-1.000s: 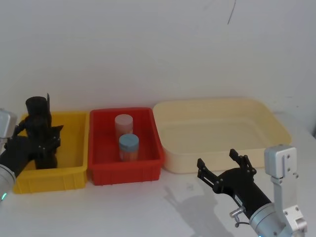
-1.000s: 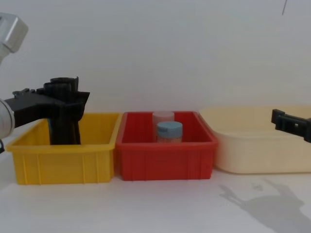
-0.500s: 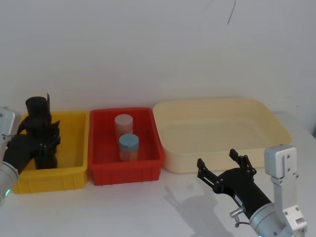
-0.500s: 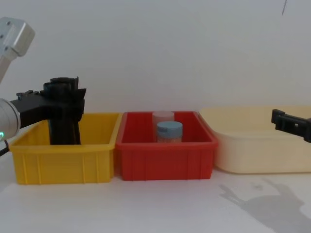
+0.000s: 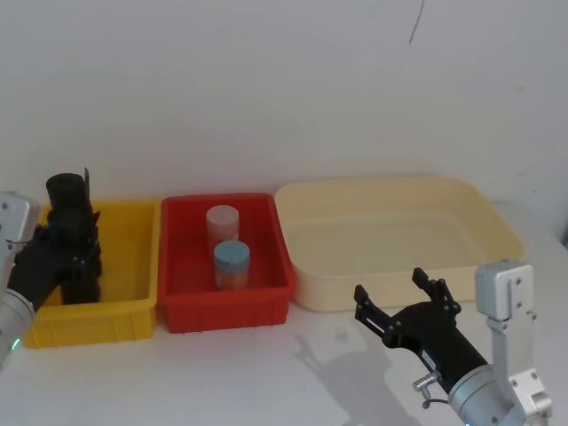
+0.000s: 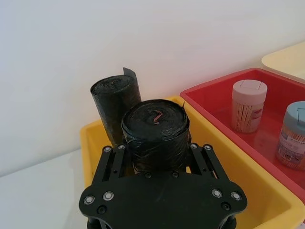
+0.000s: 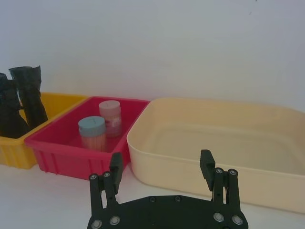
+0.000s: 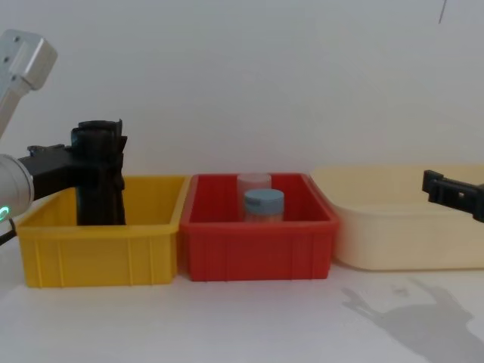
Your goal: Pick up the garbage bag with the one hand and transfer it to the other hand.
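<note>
The garbage bag [image 6: 155,129], a glossy black roll, stands upright in the yellow bin [image 5: 133,306] at the far left. My left gripper [image 6: 157,149] is shut on it, one finger pressed to each side just below its top. A second black roll [image 6: 114,107] with a ragged flap stands right behind it. In the head view the left gripper [image 5: 75,247] and both rolls merge into one black mass; the chest view shows the left gripper [image 8: 110,155] above the bin wall. My right gripper [image 5: 390,286] hovers open and empty over the table at the front right.
A red bin [image 5: 226,312] beside the yellow one holds a pink-lidded jar [image 5: 222,222] and a blue-lidded jar [image 5: 231,263]. A large cream tub [image 5: 302,288] sits to its right, behind the right gripper. Bare white table runs along the front.
The left gripper's fingers have drawn in from a wider spread and now clamp the roll. The right gripper has not moved.
</note>
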